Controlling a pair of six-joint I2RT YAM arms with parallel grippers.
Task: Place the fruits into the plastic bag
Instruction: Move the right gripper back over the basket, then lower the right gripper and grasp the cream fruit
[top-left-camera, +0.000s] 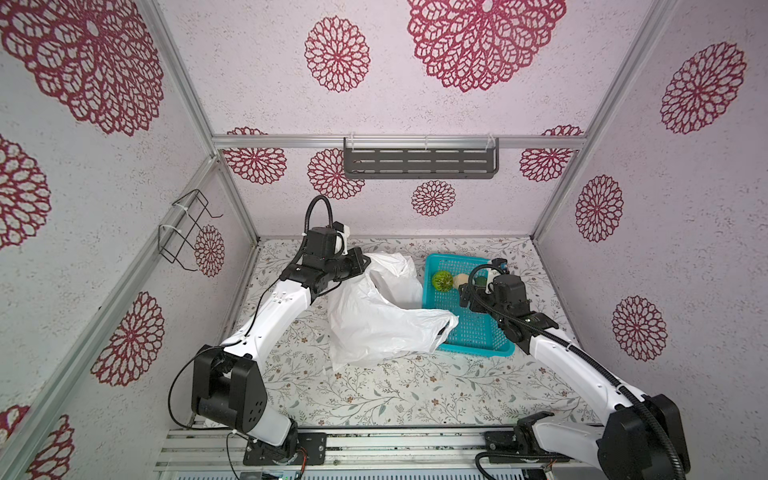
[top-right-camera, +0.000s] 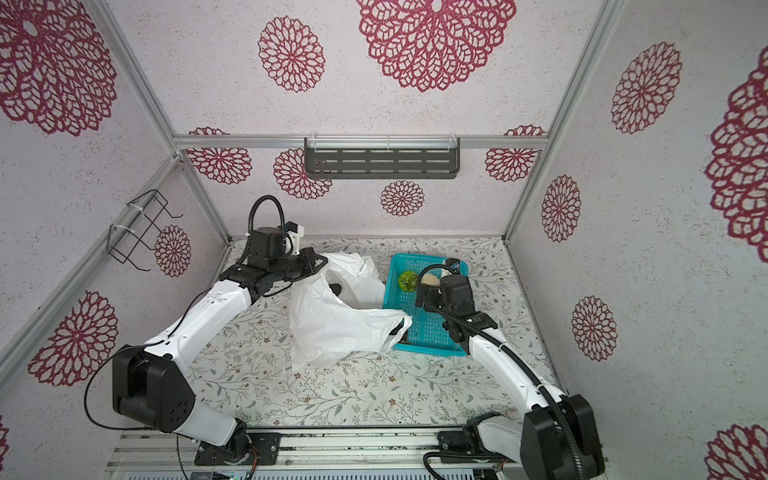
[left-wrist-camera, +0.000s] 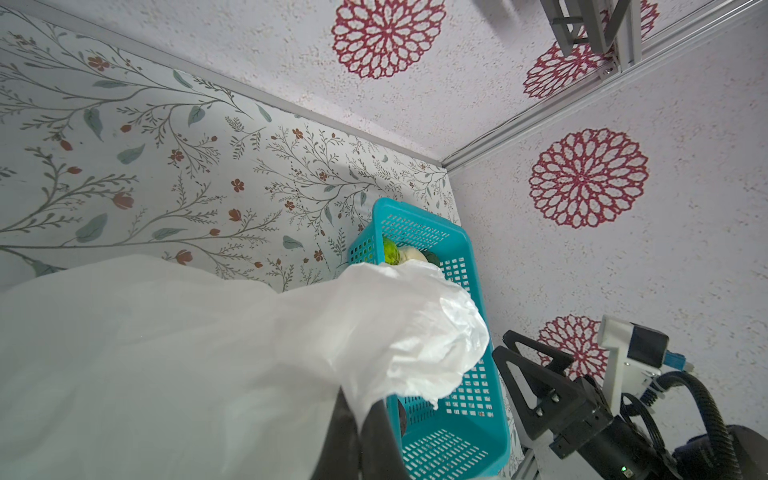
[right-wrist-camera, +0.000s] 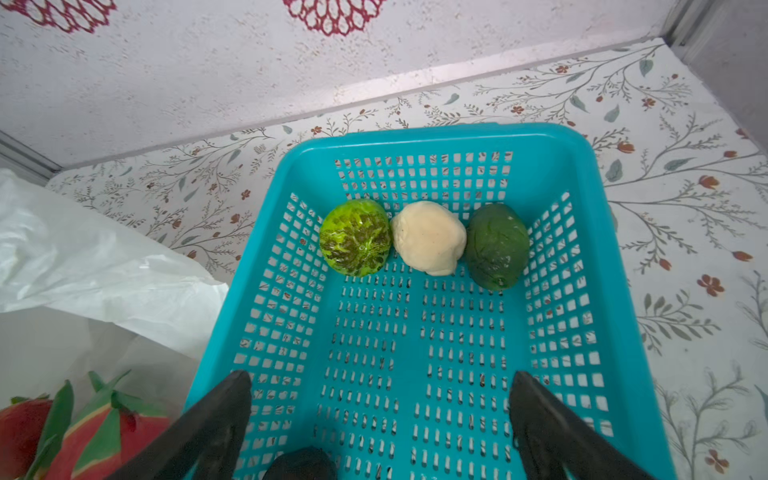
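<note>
**Though partly hidden: pinched bag at left, three bare fruits far in basket**

Where both top views allow, easy to read as clamped shut on the far-left lip of the bag (top-left-camera: 374, 328), with the left gripper (top-left-camera: 361, 263) holding that lip up off the table (top-left-camera: 374, 395). From the left wrist, hard to check, with fingers (left-wrist-camera: 376, 440) swallowed in white folds and only dark stubs showing. Sprawled across the middle otherwise, with a near handle loop draped over the near-left corner of the basket (top-left-camera: 473, 332), just to the right. Glimpsed through that loop, and again at the cut-off near edge of the right wrist view, a dark lump (right-wrist-camera: 299, 463) on the basket floor; too little showing to name.

Spread wide and gripping nothing, with the right gripper (right-wrist-camera: 380, 376) over the basket's near half; from above, mostly hidden under its own wrist and cable. Lined up along the far wall, touching, from left: light green fruit (right-wrist-camera: 355, 237), cream fruit (right-wrist-camera: 428, 237), dark green fruit (right-wrist-camera: 496, 245), the last partly masked by cable in a top view.

Cropped at the frame corner in the right wrist view, left of the basket: a red-and-green piece (right-wrist-camera: 95, 424) and a red fruit (right-wrist-camera: 20, 428) against white plastic. Seemingly inside the bag's mouth, but impossible to confirm.
</note>
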